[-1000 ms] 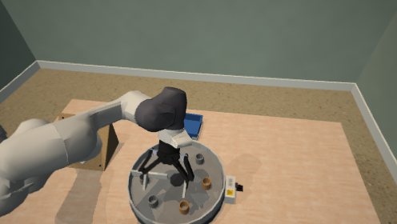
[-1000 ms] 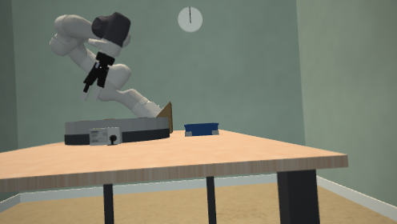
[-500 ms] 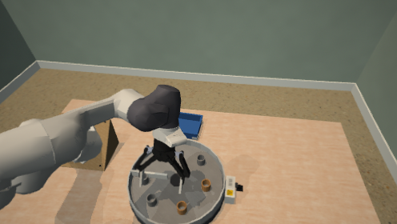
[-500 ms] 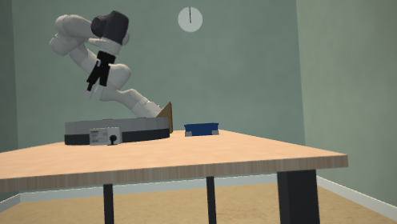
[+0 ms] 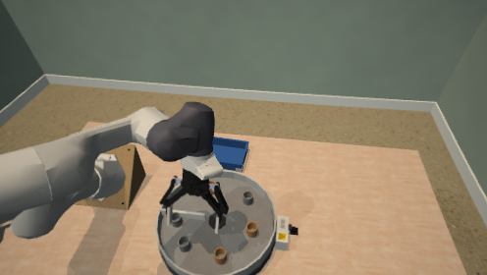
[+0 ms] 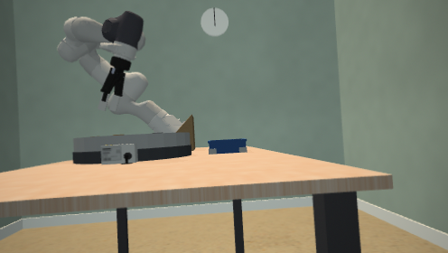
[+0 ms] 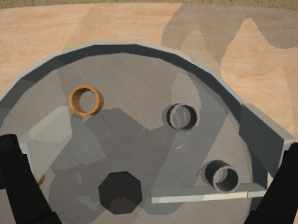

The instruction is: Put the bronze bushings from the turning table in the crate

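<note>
Above the turning table point(image 5: 265, 193) point(image 6: 167, 139) point(image 7: 120, 47), the hand point(image 5: 193, 223) point(image 6: 112, 103) point(image 7: 154, 120) hovers released, with bronze bushings point(image 5: 251, 229) point(image 7: 86, 100) and steel bushings point(image 5: 184, 244) point(image 7: 182, 117) standing apart on its surface
</note>
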Robot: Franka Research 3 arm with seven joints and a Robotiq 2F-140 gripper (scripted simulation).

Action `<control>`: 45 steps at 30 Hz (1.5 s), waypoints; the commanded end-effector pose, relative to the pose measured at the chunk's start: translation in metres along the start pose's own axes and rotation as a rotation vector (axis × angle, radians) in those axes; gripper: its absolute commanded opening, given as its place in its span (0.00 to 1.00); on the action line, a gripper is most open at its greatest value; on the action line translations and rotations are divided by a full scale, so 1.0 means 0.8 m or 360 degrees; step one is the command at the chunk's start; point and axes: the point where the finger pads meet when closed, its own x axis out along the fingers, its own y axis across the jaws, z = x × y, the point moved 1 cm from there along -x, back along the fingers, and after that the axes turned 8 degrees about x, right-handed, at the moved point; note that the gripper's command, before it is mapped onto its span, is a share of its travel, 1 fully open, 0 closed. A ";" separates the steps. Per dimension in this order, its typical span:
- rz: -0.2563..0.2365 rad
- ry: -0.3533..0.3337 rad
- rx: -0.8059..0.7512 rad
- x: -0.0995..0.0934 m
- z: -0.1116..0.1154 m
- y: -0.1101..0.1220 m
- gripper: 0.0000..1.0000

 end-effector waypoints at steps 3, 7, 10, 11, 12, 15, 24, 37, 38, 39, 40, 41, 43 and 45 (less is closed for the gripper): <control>0.0000 -0.0020 -0.0022 -0.001 0.005 0.001 1.00; -0.0002 -0.0106 -0.0026 -0.010 0.011 0.020 1.00; -0.0002 -0.0106 -0.0026 -0.010 0.011 0.020 1.00; -0.0002 -0.0106 -0.0026 -0.010 0.011 0.020 1.00; -0.0002 -0.0106 -0.0026 -0.010 0.011 0.020 1.00; -0.0002 -0.0106 -0.0026 -0.010 0.011 0.020 1.00; -0.0006 -0.0183 -0.0027 -0.017 0.017 0.038 1.00; -0.0011 -0.0252 -0.0026 -0.024 0.022 0.054 1.00; -0.0011 -0.0252 -0.0026 -0.024 0.022 0.054 1.00; -0.0011 -0.0252 -0.0026 -0.024 0.022 0.054 1.00; -0.0011 -0.0252 -0.0026 -0.024 0.022 0.054 1.00; -0.0011 -0.0252 -0.0026 -0.024 0.022 0.054 1.00; -0.0011 -0.0252 -0.0026 -0.024 0.022 0.054 1.00; -0.0011 -0.0252 -0.0026 -0.024 0.022 0.054 1.00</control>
